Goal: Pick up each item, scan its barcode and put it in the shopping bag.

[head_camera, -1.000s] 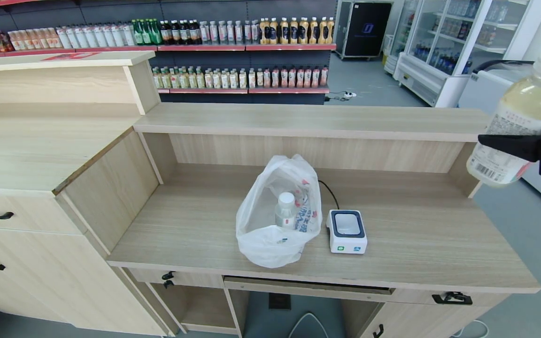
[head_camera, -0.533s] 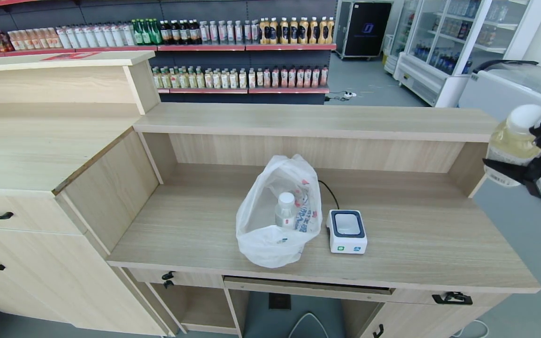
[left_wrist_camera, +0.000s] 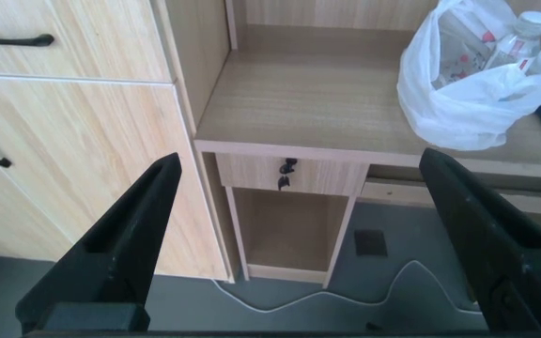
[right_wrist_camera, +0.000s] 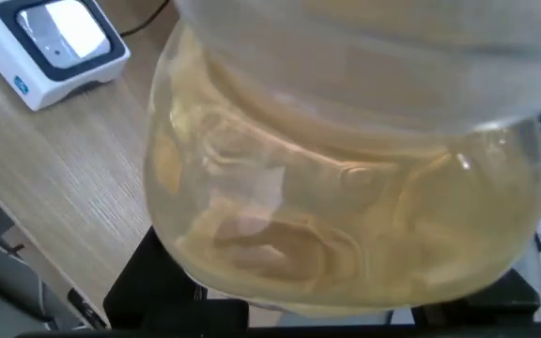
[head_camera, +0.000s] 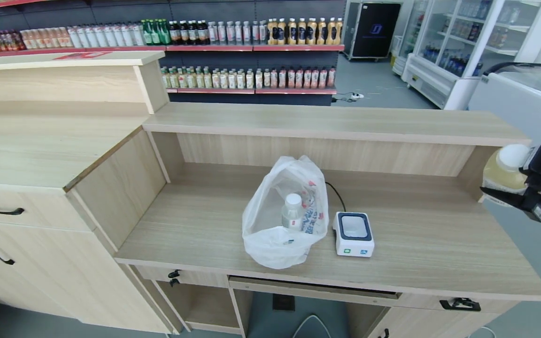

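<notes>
Trouble could start high at the near side: the left tool (left_wrist_camera: 299,244) hangs with fingers wide apart above and in front of the counter's (head_camera: 439,253) front edge and might clip it if lowered. On the counter the scanner (head_camera: 354,233) sits just right of the shopping bag (head_camera: 275,234), with open wood to its right. At the right end, the right tool (head_camera: 505,187) is clamped on a pale drink bottle (head_camera: 498,171), close beside the raised ledge's (head_camera: 336,124) right end. Swinging in, the bottle may strike that corner, or later snag the bag's slack mouth.
</notes>
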Robot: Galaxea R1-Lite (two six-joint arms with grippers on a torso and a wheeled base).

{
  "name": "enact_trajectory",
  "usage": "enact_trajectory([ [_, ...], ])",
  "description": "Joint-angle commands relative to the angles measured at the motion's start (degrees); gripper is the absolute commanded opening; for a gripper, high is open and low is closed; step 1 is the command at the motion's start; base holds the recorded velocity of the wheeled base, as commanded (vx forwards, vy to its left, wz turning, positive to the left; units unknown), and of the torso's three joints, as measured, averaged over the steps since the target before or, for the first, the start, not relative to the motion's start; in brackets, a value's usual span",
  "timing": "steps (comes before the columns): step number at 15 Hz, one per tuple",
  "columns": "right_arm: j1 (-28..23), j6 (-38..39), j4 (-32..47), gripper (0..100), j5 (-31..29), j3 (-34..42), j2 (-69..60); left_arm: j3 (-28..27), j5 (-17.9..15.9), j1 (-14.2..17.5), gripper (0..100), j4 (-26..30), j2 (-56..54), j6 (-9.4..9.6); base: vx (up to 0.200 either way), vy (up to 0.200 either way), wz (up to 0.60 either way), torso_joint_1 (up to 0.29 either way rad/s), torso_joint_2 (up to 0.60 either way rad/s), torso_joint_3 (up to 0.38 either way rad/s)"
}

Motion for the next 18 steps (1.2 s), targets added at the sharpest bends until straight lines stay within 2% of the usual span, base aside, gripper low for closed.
enact_trajectory([
  [1, -0.07, -4.02, -2.1, 0, 2.14, -1.06, 5.2, 0.0, 0.02, 0.04, 100, 0.0, -0.02, 0.02, 0.0, 0.0, 0.6, -0.002, 0.0, -0.007],
  [2, 0.02, -4.81, -3.33, 0, 2.58, -1.06, 5.9, 0.0, 0.02, 0.04, 100, 0.0, -0.02, 0.02, 0.0, 0.0, 0.6, 0.007, 0.0, 0.002],
  [4, 0.11, -7.36, -6.23, 0, 9.79, -1.76, 9.95, 0.0, 0.02, 0.04, 100, 0.0, -0.02, 0.02, 0.0, 0.0, 0.3, 0.004, 0.0, 0.001],
  [7, 0.2, -14.92, -6.14, 0, 11.46, -2.2, 12.41, 0.0, 0.02, 0.04, 100, 0.0, -0.02, 0.02, 0.0, 0.0, 0.0, 0.0, 0.0, 0.0],
  [11, -0.77, -15.18, -6.4, 0, 15.06, -2.29, 14.6, 0.0, 0.02, 0.04, 100, 0.0, -0.02, 0.02, 0.0, 0.0, 0.0, 0.0, 0.0, 0.0],
  [13, -1.82, -15.97, -6.32, 0, 18.67, -1.93, 16.27, 0.0, 0.02, 0.04, 100, 0.0, -0.02, 0.02, 0.0, 0.0, 0.0, 0.0, 0.0, 0.0],
  [18, -3.93, -21.86, -5.0, 0, 23.76, -1.67, 20.93, 0.0, 0.02, 0.04, 100, 0.0, -0.02, 0.02, 0.0, 0.0, 0.0, 0.0, 0.0, 0.0],
])
